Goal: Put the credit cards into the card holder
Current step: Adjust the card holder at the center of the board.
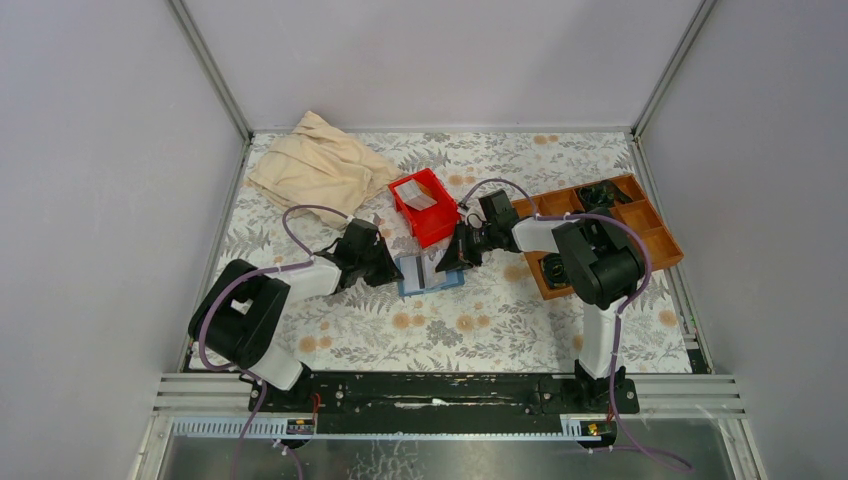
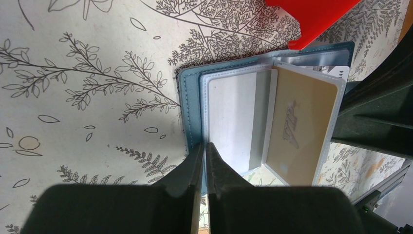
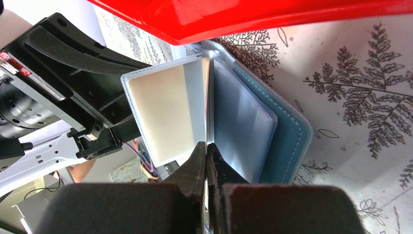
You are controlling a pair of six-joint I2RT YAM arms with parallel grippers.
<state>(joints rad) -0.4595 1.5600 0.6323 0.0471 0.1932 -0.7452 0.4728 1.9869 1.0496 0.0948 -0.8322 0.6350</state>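
The teal card holder (image 1: 430,272) lies open on the floral mat between both grippers. My left gripper (image 2: 204,145) is shut at the edge of a clear sleeve holding a whitish card (image 2: 234,117). My right gripper (image 3: 205,144) is shut on the edge of a raised clear sleeve leaf holding a cream card (image 3: 163,114); the same card looks beige (image 2: 302,126) in the left wrist view. The rest of the cover (image 3: 287,141) lies flat to the right. Pale credit cards (image 1: 418,196) rest in the red bin.
The red bin (image 1: 425,205) stands just behind the holder, its rim hanging over it in both wrist views (image 3: 243,14). A brown wooden compartment tray (image 1: 640,215) sits at the right. A beige cloth (image 1: 320,165) lies at the back left.
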